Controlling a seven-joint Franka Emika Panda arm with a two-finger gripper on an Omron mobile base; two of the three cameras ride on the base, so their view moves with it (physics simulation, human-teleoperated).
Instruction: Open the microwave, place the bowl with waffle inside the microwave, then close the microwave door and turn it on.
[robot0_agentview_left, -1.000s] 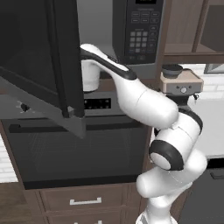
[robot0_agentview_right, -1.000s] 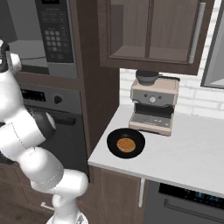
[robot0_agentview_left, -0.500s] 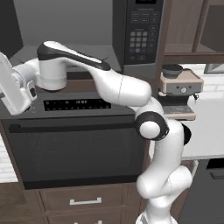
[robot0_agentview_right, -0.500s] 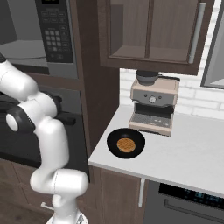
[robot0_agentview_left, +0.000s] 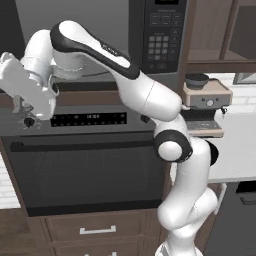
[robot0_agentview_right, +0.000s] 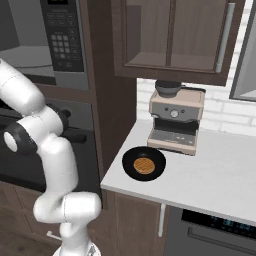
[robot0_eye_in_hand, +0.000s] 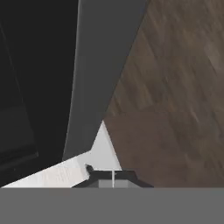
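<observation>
The microwave (robot0_agentview_left: 90, 30) stands open, its light grey inside showing beside the keypad (robot0_agentview_left: 165, 35); it also appears in the right base view as the microwave (robot0_agentview_right: 25, 47). The microwave door (robot0_agentview_left: 9, 27) is swung far out to the left; in the hand view the door (robot0_eye_in_hand: 98, 70) runs close by as a grey edge with dark glass. My gripper (robot0_agentview_left: 21, 106) hangs shut at the far left, below the door and in front of the oven panel, with nothing in it; its tips (robot0_eye_in_hand: 113, 177) sit together. The bowl with waffle (robot0_agentview_right: 144, 164) rests on the counter, far from the gripper.
A black oven (robot0_agentview_left: 90, 170) with a long bar handle sits under the microwave. A beige coffee machine (robot0_agentview_right: 177, 120) stands behind the bowl on the white counter (robot0_agentview_right: 220, 185). Wooden cabinets (robot0_agentview_right: 170, 35) hang above, and a dishwasher front (robot0_agentview_right: 220, 232) is below.
The door has gone from half open to wide open on the left. My arm swept left with it, and the hand now sits at the far left.
</observation>
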